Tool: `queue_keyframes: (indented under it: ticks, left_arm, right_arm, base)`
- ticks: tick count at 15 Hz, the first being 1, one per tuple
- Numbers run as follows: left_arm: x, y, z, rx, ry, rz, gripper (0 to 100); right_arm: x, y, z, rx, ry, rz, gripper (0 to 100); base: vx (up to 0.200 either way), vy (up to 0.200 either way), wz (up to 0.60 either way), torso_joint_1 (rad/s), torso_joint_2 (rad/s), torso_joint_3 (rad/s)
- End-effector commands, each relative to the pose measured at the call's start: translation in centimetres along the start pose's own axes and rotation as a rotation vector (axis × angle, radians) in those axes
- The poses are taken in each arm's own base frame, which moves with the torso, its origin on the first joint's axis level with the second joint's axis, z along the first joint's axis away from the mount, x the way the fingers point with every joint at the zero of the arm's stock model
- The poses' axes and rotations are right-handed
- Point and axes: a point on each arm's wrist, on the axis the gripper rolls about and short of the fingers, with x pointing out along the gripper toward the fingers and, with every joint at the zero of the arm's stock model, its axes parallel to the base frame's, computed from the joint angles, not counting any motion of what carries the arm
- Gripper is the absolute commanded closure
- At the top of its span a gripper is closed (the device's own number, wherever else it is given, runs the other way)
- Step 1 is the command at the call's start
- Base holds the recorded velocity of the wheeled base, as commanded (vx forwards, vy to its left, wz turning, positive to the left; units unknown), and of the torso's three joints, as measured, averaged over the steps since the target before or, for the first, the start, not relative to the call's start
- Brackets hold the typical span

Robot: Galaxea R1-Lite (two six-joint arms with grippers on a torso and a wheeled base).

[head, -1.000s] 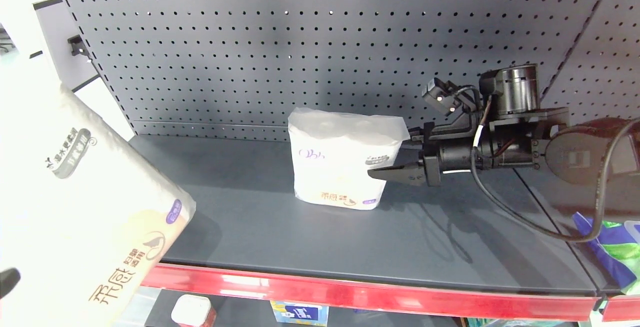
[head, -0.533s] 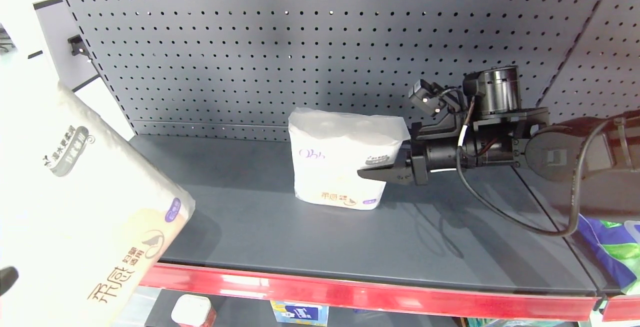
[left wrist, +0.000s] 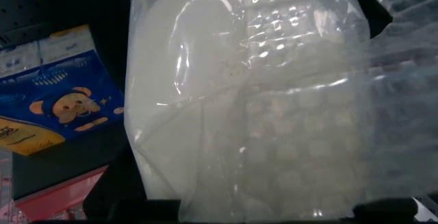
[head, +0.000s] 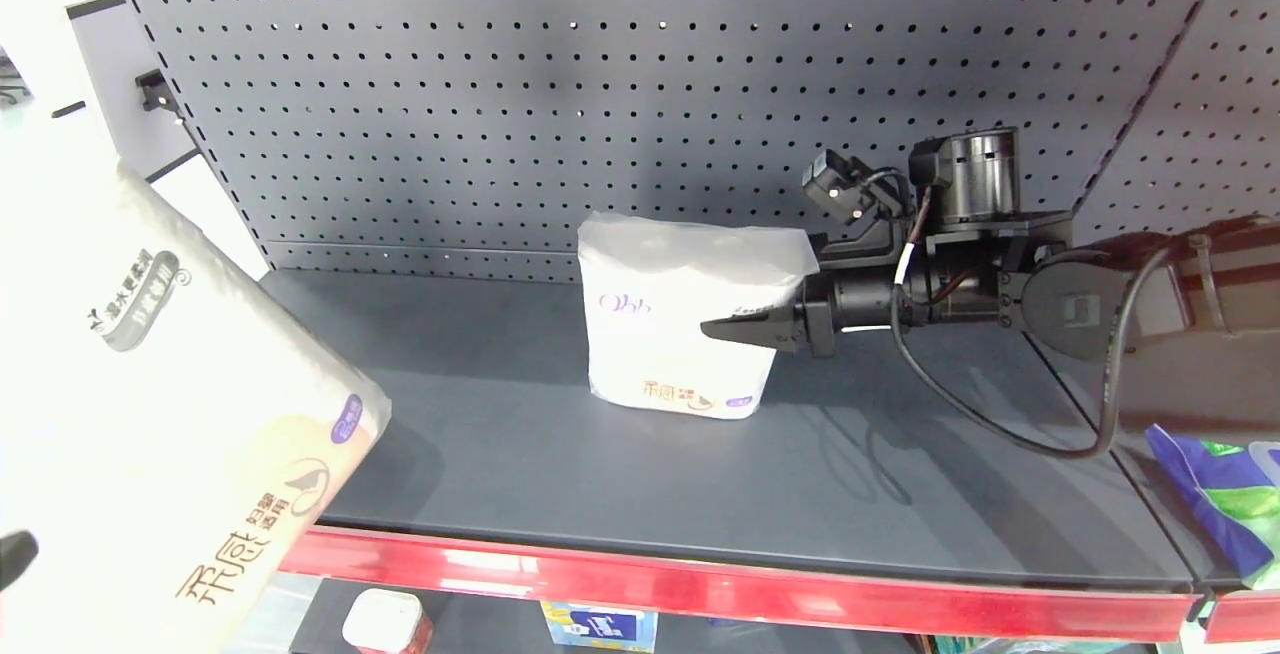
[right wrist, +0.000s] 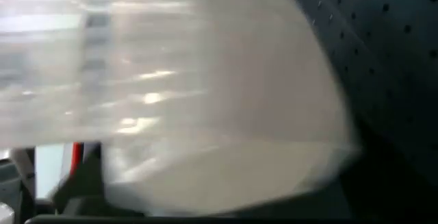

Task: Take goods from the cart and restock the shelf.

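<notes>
The tissue pack (head: 685,319) stands upright on the grey shelf (head: 560,454), towards the far side and just in front of the pegboard back (head: 500,84). Your right gripper (head: 745,319) comes in from the right at mid-height of the pack with its fingers set wide. The near finger (head: 750,329) crosses the pack's front face and the other is hidden behind the pack, so you cannot tell whether the pads press on it. In the right wrist view the pack's clear wrap (right wrist: 205,94) sits right up against the camera. At the near left, your left gripper (head: 18,556) holds a second tissue pack (head: 170,414), tilted and off the shelf, out in front of the red front edge (head: 700,589). Its wrap (left wrist: 260,101) shows close up in the left wrist view, with a blue box (left wrist: 58,107) beyond it. A green and blue package (head: 1230,494) lies at the shelf's far right end.
</notes>
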Motion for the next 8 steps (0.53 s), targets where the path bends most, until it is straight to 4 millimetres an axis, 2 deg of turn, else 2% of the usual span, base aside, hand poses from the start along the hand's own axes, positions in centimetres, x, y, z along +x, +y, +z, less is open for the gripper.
queue_keyframes:
  ticks: [1, 5, 7, 8]
  left_arm:
    - [0.0, 0.0, 0.0, 0.000, 0.000, 0.000, 100]
    - [0.1, 0.0, 0.1, 0.000, 0.003, 0.000, 100]
    - [0.1, 0.0, 0.2, 0.000, 0.001, -0.002, 100]
    - [0.3, 0.1, 0.3, -0.001, 0.005, -0.005, 100]
  right_arm:
    - [0.5, 0.1, -0.5, 0.013, 0.009, 0.007, 100]
    - [0.4, 0.7, -0.4, 0.007, 0.008, 0.024, 100]
    - [-0.5, 1.8, 0.6, -0.008, -0.007, 0.028, 100]
    - [-0.7, 2.9, 1.0, -0.015, -0.011, 0.046, 100]
  base:
    - [0.000, 0.000, 0.00, 0.000, 0.00, 0.000]
    - [0.000, 0.000, 0.00, 0.000, 0.00, 0.000]
    - [0.000, 0.000, 0.00, 0.000, 0.00, 0.000]
    - [0.000, 0.000, 0.00, 0.000, 0.00, 0.000]
